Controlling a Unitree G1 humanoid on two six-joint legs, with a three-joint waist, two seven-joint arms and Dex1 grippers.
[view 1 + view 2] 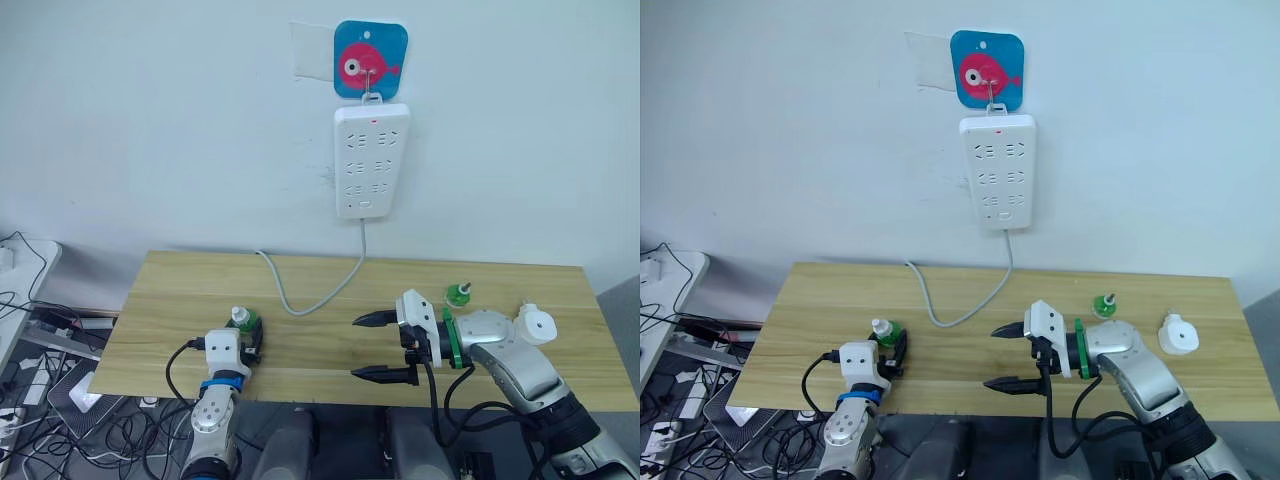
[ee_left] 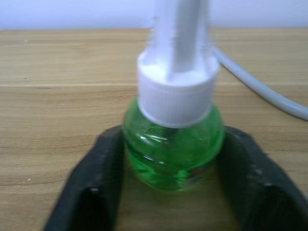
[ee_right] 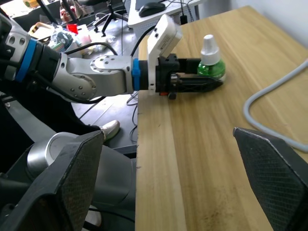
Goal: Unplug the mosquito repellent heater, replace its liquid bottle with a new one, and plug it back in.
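Glossy green bottle (image 2: 173,154) — matt wood table (image 1: 330,345).

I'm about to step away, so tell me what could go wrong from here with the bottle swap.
The left gripper clamps the capped green bottle low on its round belly, so it may tip or slip when lifted. The mosquito repellent heater sits near the table's right end and could be knocked off by the right arm.

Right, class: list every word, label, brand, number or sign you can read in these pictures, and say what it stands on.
No readable text.
Power strip: socket markings too small to read.
Wall hook plaque: a pink fish picture, no words.
Green liquid bottle in the left claw: no label showing.
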